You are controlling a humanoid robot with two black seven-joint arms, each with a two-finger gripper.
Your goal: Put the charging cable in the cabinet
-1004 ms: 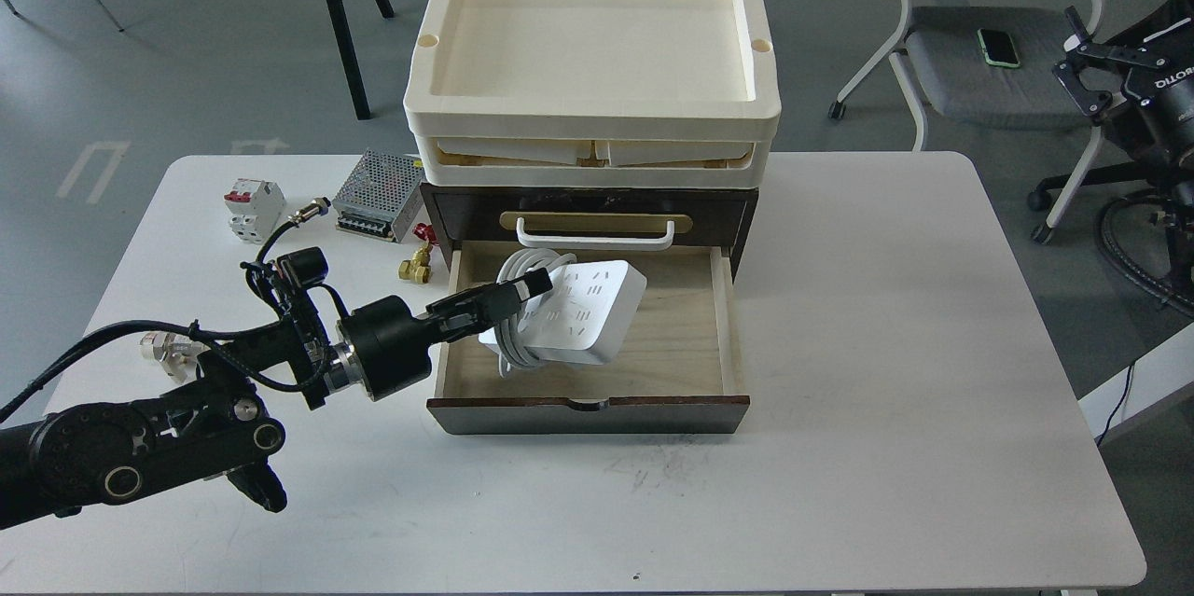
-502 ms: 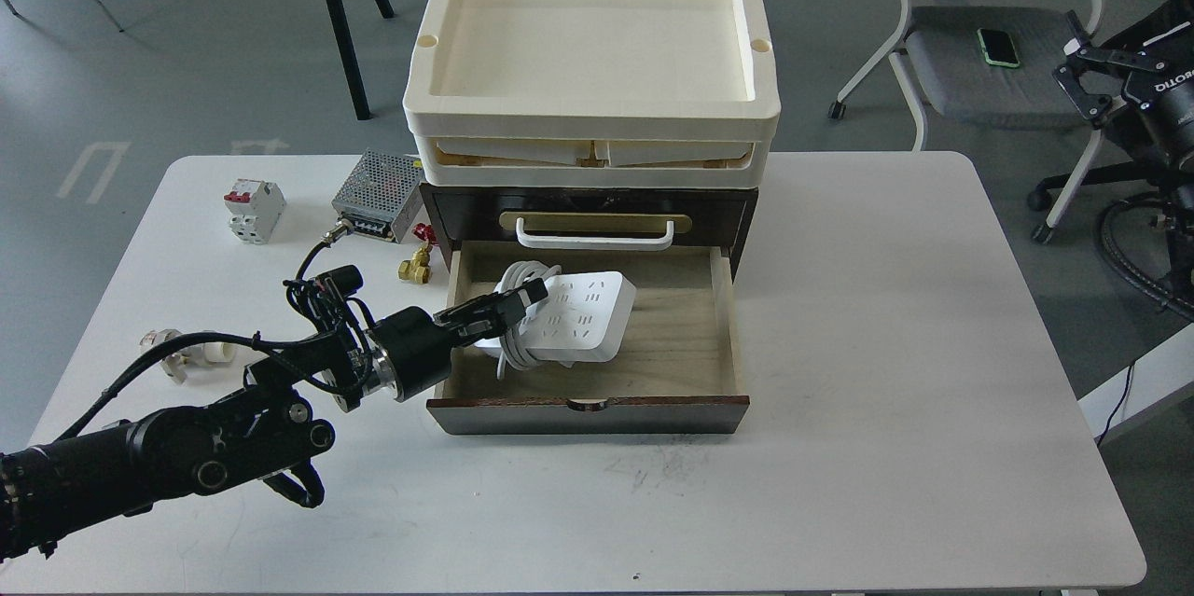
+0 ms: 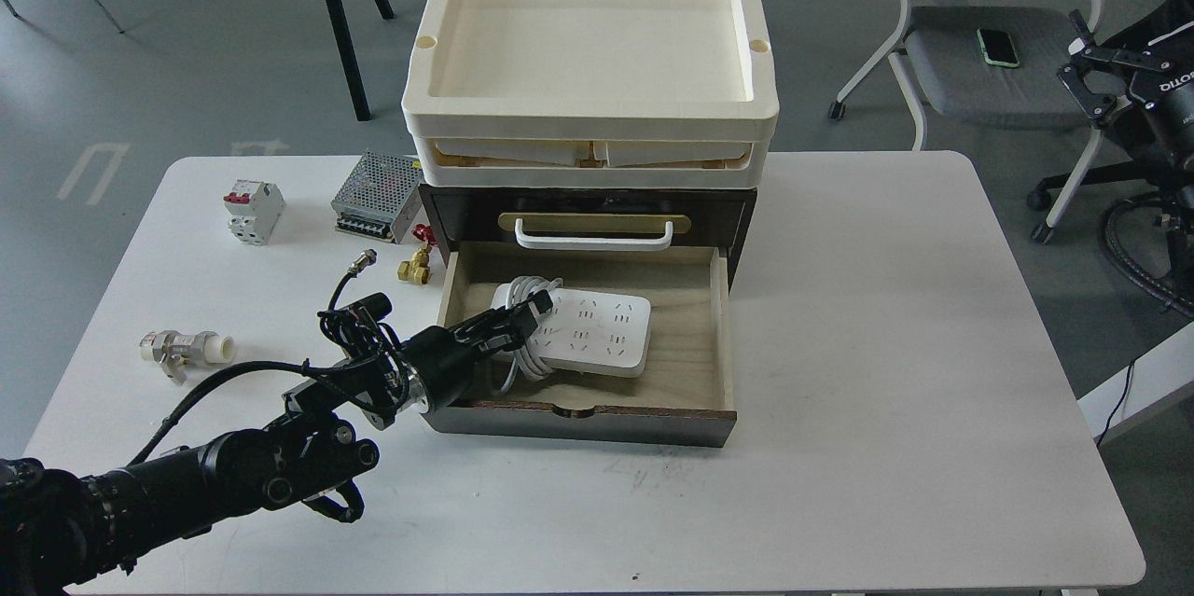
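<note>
Left gripper (image 3: 522,314) reaches over the drawer's left wall, fingers opened at the charging cable (image 3: 597,333), which lies flat on the drawer floor of the cabinet (image 3: 597,414). Bare wood stays free to its right. Behind, cream trays (image 3: 590,125) overhang the chest.

Single head view, set high at the near edge of the white table (image 3: 886,316) and facing forward and down. The drawer chest (image 3: 588,204) stands at centre, moderately near; the robot's left arm enters from 8 o'clock; an office chair (image 3: 989,46) occupies the floor at 2 o'clock.
</note>
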